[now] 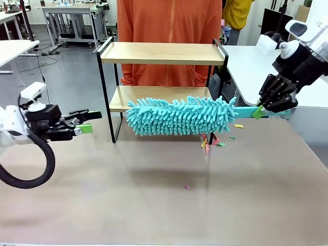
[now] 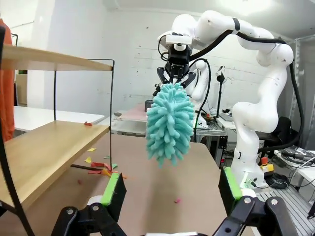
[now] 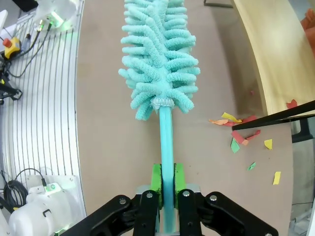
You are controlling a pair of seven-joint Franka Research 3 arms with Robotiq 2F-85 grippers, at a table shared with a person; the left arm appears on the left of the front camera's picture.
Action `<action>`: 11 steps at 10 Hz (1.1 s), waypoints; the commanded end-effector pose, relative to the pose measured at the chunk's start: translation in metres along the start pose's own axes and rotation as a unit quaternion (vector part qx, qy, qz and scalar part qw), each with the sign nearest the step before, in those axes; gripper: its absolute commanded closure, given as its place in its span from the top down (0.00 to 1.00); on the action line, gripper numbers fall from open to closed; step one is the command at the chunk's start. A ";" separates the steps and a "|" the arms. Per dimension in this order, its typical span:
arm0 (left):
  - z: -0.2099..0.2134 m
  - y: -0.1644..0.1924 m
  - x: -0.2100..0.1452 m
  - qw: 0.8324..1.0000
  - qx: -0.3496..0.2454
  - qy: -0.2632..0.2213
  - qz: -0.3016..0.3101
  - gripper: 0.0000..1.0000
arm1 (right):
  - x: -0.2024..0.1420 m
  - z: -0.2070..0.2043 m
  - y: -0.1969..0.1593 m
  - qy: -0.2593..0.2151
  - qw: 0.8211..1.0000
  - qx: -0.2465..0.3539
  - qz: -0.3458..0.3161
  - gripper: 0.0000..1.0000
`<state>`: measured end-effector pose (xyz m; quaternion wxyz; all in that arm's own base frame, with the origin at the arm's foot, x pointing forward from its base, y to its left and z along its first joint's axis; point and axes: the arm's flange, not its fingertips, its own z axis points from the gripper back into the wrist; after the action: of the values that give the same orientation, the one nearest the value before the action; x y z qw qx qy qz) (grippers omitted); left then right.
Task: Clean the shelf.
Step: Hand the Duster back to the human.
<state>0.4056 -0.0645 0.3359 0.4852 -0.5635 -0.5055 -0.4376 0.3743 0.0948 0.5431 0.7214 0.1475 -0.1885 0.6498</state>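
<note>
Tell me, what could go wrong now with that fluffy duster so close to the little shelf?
1. The right gripper holds the duster partway along its handle, so the long head could sag or twist.
2. A wide sweep might snag the shelf frame and shift it.
3. The paper scraps on the table could scatter farther instead of gathering.

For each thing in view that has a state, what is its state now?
left gripper: open, empty.
right gripper: shut on the duster handle.
duster: held level in front of the lower board.
shelf: upright, top board bare.
paper scraps: scattered on the table by the shelf's foot.
</note>
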 end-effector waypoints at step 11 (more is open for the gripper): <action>-0.116 0.029 -0.001 0.997 -0.061 0.000 -0.042 1.00 | 0.000 0.000 0.000 -0.009 1.000 0.000 0.002 0.13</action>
<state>0.4344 -0.1712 0.3421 0.4307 -0.5835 -0.4882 -0.4855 0.3742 0.0949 0.5431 0.7217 0.1471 -0.1883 0.6497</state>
